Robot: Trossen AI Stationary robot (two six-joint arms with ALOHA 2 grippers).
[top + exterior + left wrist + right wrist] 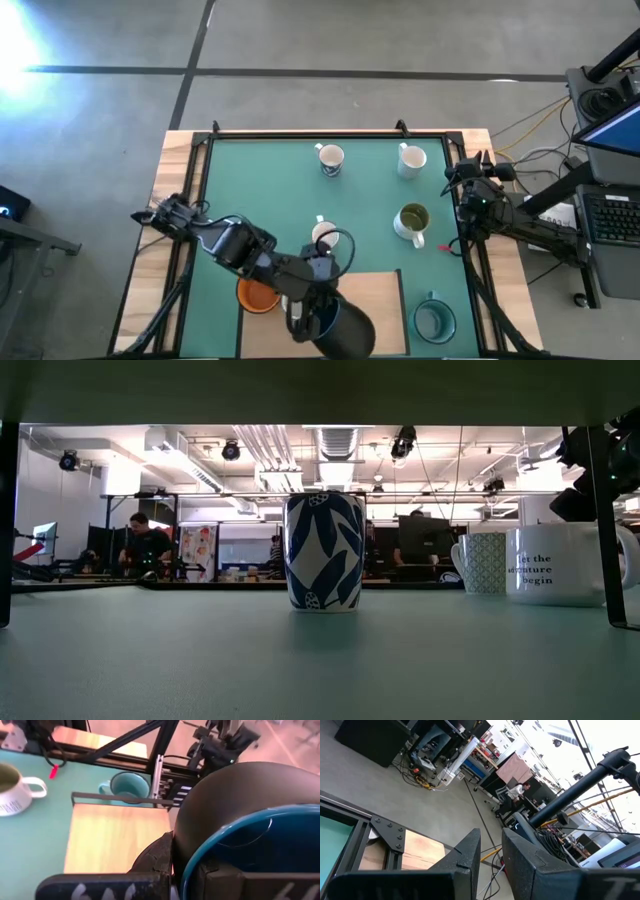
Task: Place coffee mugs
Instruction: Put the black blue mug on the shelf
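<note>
Nearby, orange mug (256,296) and white mug (325,237) — crowding left gripper (305,318).

1. The dark mug (335,322) in the left gripper (300,318) runs off the high view's bottom edge; in the left wrist view its far side is cut by the frame.
2. The orange mug (256,295) lies half under the left arm.
3. One white mug (323,235) is partly covered by a cable loop.
4. In the low view, the lettered white mug (568,565) is near the right edge, but its first word is readable.
5. The people (147,545) far behind the table are too small to make out.
</note>
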